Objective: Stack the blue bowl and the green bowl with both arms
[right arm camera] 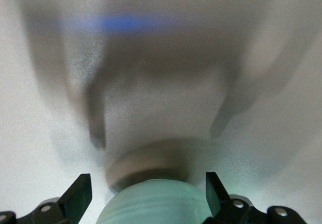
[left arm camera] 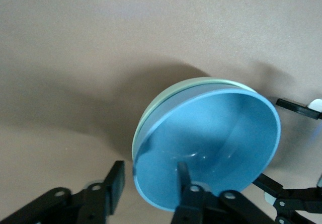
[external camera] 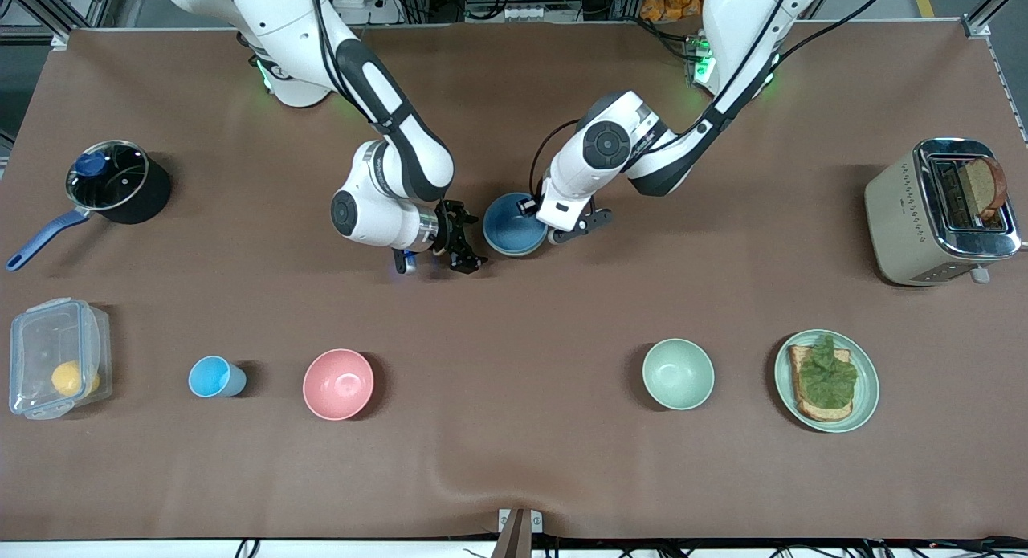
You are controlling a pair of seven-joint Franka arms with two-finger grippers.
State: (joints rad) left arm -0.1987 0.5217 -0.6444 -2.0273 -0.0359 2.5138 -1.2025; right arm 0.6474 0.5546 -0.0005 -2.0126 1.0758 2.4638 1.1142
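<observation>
Blue bowl (left arm camera: 211,148) nested in green bowl (left arm camera: 151,114) mid-table (only a green rim showing). Left gripper (left arm camera: 149,183) at the stack's rim, fingers parted astride the blue wall. Right gripper (external camera: 459,241) just beside the stack, jaws spread wide, holding nothing.

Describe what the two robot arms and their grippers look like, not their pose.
Both arms are glossy white with rounded shells, dark grey joint bands and round grey caps. Black cables run along each, and green lights glow near the bases. The left gripper has a white body; the right gripper has black linkage parts. In the wrist views each has slim black fingers with silver pivot screws.
</observation>
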